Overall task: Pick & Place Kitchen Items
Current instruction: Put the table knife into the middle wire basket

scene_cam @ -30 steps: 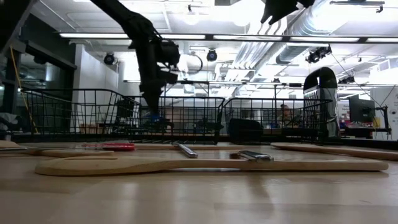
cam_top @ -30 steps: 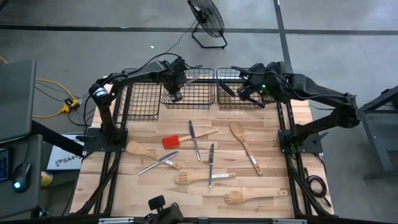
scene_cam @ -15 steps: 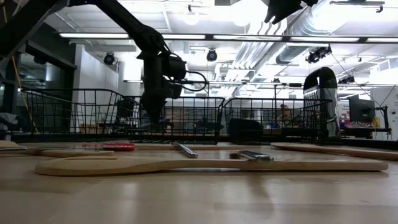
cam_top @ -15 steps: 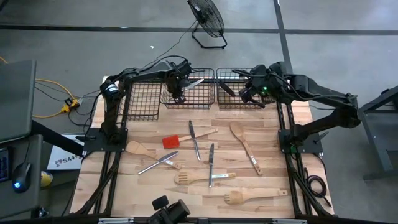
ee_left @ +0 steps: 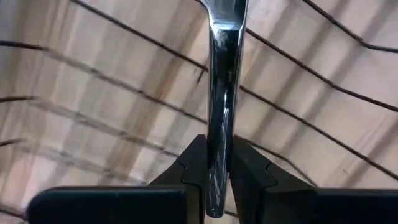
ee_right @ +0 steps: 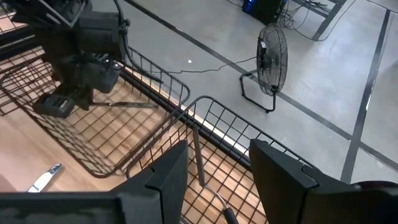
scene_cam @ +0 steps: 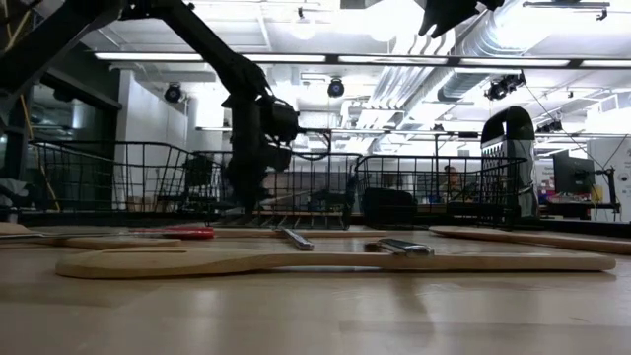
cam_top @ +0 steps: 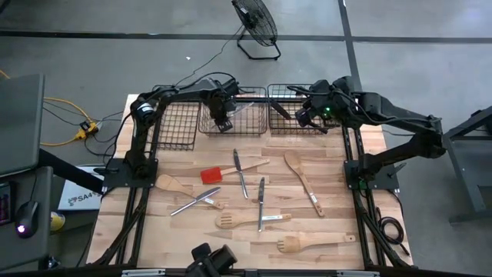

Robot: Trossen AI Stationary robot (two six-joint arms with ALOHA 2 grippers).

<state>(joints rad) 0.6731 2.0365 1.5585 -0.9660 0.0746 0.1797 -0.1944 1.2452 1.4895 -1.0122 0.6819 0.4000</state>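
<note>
My left gripper (cam_top: 223, 118) is down in the middle black wire basket (cam_top: 231, 132), shut on a silver piece of cutlery (cam_top: 241, 105) that sticks out toward the table's right. It shows low at the basket in the low view (scene_cam: 246, 187). My right gripper (cam_top: 302, 117) is open and empty above the right basket (cam_top: 307, 131), its fingers apart in its own view (ee_right: 214, 180). Several utensils lie on the table: a red-headed spatula (cam_top: 211, 174), wooden spoons and slotted spatulas (cam_top: 250, 221), and silver knives (cam_top: 241, 174). My left gripper pinches one end of the silver cutlery (ee_left: 219, 163) between its two fingers. The piece has its flat side up and runs straight out ahead of the fingertips (ee_left: 194, 168), over the basket's wire floor. Whether its free end (ee_left: 225, 12) rests on the wires I cannot tell.
A third wire basket (cam_top: 173, 127) stands at the far left, beside the middle one. A dark-handled tool (ee_right: 199, 158) lies in the right basket. A floor fan (cam_top: 256, 27) stands beyond the table. The near half of the table holds the loose utensils.
My left gripper has gone down into the middle basket and a little toward the table's right, keeping its hold on the cutlery. The silver piece now shows sticking out to the right of the gripper.
</note>
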